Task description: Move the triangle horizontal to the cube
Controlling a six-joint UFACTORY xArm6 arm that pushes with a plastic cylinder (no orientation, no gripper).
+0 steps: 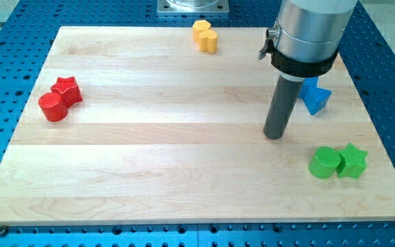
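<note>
Blue triangle (315,99) just right of my tip (274,135), apart

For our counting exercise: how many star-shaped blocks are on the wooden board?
2. The red star is at the view's left, touching the red cylinder. The green star is at the lower right, beside the green cylinder. The arm partly hides the blue blocks, so another could be concealed.
</note>
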